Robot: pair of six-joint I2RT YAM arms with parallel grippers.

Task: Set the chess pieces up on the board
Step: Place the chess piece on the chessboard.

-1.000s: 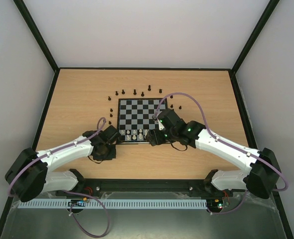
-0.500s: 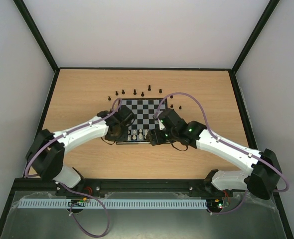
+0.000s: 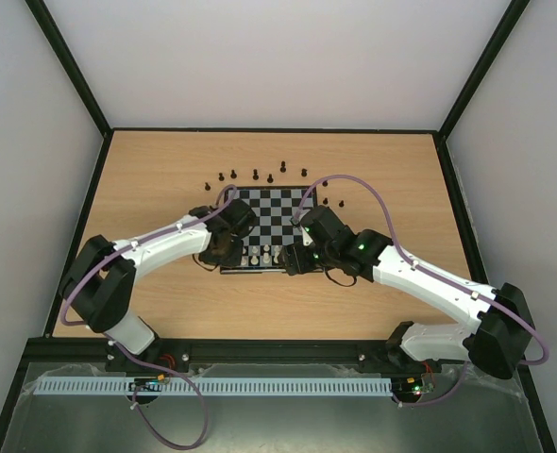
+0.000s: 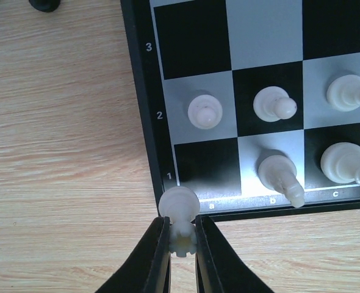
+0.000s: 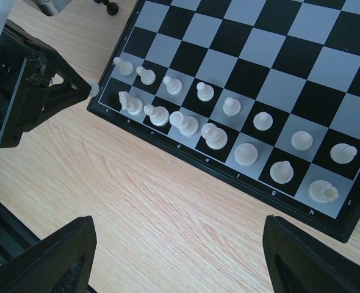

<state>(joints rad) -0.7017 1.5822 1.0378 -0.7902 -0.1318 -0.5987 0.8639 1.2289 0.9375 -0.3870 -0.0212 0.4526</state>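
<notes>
Swung in from the left, the left claw [image 4: 181,229] hangs clenched on a white rook [image 4: 179,204], likely bound for bare a1 [image 4: 205,160] just ahead on the board [image 4: 138,110]. Right claw [image 5: 177,259] hovers released beside it; black pieces [image 3: 256,174] wait beyond on the table [image 3: 146,189].

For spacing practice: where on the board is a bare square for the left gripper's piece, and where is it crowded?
Square a1 is bare, between the frame, the a2 pawn and the b1 piece. Ranks 1–2 are otherwise full; farther ranks bare.
</notes>
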